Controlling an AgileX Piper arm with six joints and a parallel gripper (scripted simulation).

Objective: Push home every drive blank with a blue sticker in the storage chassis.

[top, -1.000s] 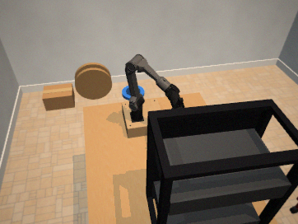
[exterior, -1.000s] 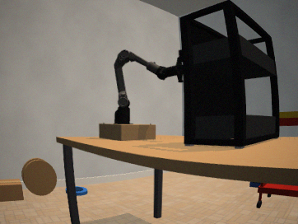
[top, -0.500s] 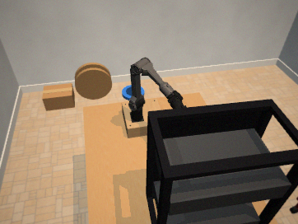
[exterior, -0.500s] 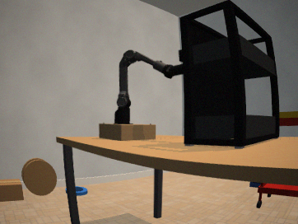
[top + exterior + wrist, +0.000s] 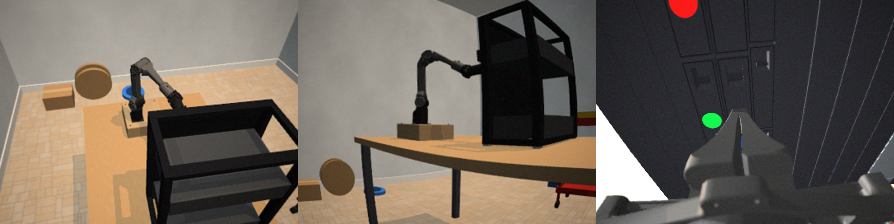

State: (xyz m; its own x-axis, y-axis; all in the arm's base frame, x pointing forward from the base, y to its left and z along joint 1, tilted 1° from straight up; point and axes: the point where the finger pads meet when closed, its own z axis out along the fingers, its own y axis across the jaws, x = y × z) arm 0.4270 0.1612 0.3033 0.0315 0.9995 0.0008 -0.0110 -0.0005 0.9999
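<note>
The hand (image 5: 740, 118) is pressing its two fingers tightly together with nothing between them, forming a narrow wedge that is pointing straight at the chassis front (image 5: 806, 75). A thin sliver of blue (image 5: 741, 143) is showing through the slit between the fingers, right behind the tip; whether the tip is touching that blank cannot be told. Just to the left of the tip, a blank with a green sticker (image 5: 711, 120) is sitting in the same row of drive bays, and above it, at the top edge of the wrist view, a blank with a red sticker (image 5: 683, 7) is showing. Two more blanks (image 5: 736, 82) in the row directly above the tip are carrying only small dark latch handles.

Seen from the side, the arm (image 5: 440, 60) is sloping downward from its elbow, and its wrist is disappearing against the front face of the black rack (image 5: 528, 25). The rack is standing upright on the wooden worktop (image 5: 421, 153). The arm is rising from a tan block base (image 5: 444, 133) near the worktop's far edge.

On the floor beyond, a round wooden disc (image 5: 93, 81), a cardboard box (image 5: 58, 96) and a blue ring (image 5: 125, 92) are lying well apart from the rack.
</note>
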